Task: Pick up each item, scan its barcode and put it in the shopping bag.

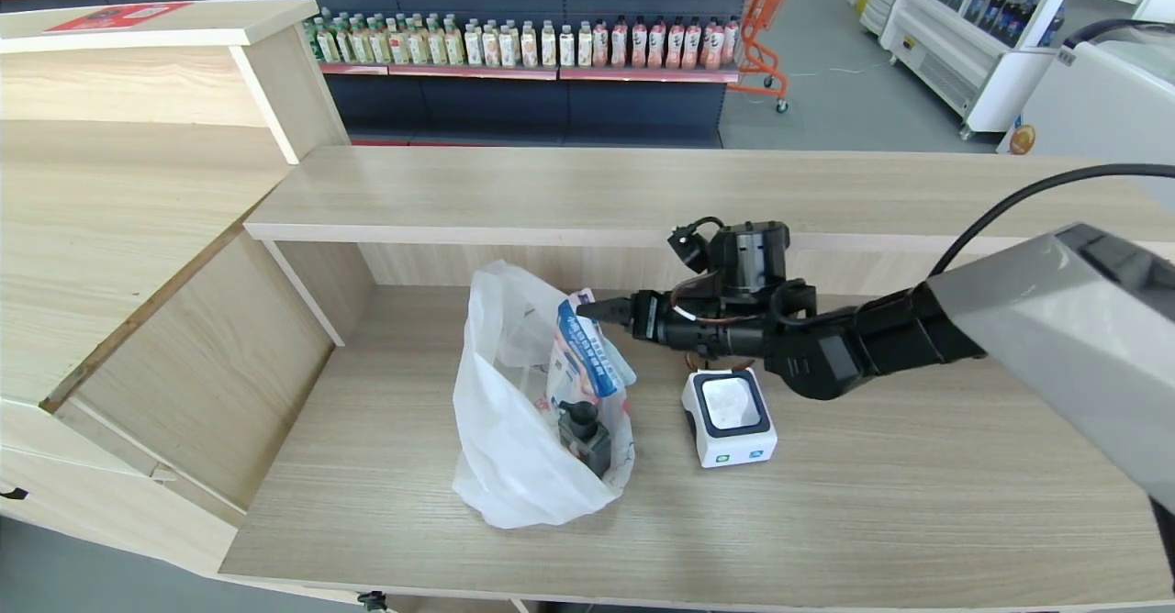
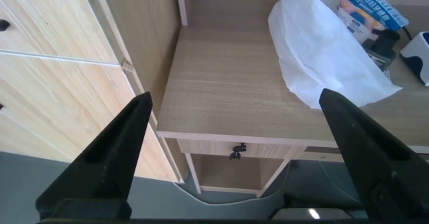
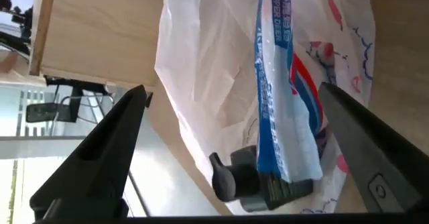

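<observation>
Logging right pincer (image 1: 589, 308) spread wide and empty, tips at the mouth of the shopping bag (image 1: 505, 429), aimed toward the robot's left along the desk (image 1: 826, 521). Just below and ahead of those tips sits the blue-and-white packet (image 1: 587, 356), inside the bag, standing on end, long axis near upright, top edge nearest the pincer. Cannot tell whether touching. At its foot, dark pump bottle (image 1: 583, 434), also bagged, nozzle up. Scanner (image 1: 730, 416) just right of the bag, under the right arm. Left pincer (image 2: 236, 96) likewise wide and empty, high off the desk's near edge, well apart from the bag — right arm plainly nearer. Judging packet let go; likely next, a straight pull-back rightward, clear of the bag rim.
</observation>
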You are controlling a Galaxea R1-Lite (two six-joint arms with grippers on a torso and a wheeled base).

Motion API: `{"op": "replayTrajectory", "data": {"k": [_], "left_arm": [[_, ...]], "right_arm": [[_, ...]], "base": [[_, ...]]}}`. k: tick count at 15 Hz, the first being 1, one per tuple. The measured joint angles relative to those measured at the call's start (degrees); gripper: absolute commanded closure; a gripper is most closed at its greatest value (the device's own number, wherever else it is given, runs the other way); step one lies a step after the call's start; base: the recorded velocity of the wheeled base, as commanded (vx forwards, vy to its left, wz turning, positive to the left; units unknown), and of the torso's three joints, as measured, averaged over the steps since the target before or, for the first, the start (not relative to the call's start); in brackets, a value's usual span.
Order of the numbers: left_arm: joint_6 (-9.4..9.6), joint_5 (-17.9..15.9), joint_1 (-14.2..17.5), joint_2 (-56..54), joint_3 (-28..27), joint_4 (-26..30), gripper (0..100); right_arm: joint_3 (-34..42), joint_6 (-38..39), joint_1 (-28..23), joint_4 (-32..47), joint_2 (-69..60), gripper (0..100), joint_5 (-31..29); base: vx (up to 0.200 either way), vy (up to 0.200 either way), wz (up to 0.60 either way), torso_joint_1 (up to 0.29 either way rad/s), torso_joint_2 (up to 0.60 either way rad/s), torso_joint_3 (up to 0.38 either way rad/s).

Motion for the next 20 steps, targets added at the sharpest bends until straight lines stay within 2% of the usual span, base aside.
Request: {"op": "replayTrajectory", "data": {"k": [2, 4, 8, 11, 13, 15, 17, 20], "left_arm": [[0.0, -0.02, -0.05, 0.0, 0.0, 0.0, 0], [-0.02, -0.05, -0.05, 0.0, 0.0, 0.0, 0], [-0.02, 0.0, -0.05, 0.0, 0.0, 0.0, 0], [-0.02, -0.02, -0.05, 0.0, 0.0, 0.0, 0], [0.0, -0.02, -0.05, 0.0, 0.0, 0.0, 0], [0.0, 0.0, 0.0, 0.0, 0.0, 0.0, 0], [0.0, -0.02, -0.05, 0.0, 0.0, 0.0, 0], [0.0, -0.02, -0.05, 0.0, 0.0, 0.0, 0]], "right_arm": [[8.74, -1.21, -1.45, -0.28, -6.03, 0, -0.13], [18.69, -5.95, -4.27, -0.33, -13.42, 0, -0.22], [36.47, -14.79, -12.04, -3.27, -30.12, 0, -0.39], [50.75, -25.99, -20.14, -4.82, -44.32, 0, -1.13], [60.12, -30.89, -25.53, -5.03, -54.74, 0, -5.51], [68.52, -32.43, -28.27, -3.58, -66.34, 0, -12.07], [73.59, -32.54, -29.2, 3.69, -79.49, 0, -16.51], [77.29, -31.12, -29.67, 20.44, -101.9, 0, -22.97]], "base": [[0.0, 0.0, 0.0, 0.0, 0.0, 0.0], [0.0, 0.0, 0.0, 0.0, 0.0, 0.0], [0.0, 0.0, 0.0, 0.0, 0.0, 0.0], [0.0, 0.0, 0.0, 0.0, 0.0, 0.0], [0.0, 0.0, 0.0, 0.0, 0.0, 0.0], [0.0, 0.0, 0.0, 0.0, 0.0, 0.0], [0.0, 0.0, 0.0, 0.0, 0.0, 0.0], [0.0, 0.0, 0.0, 0.0, 0.0, 0.0]]}}
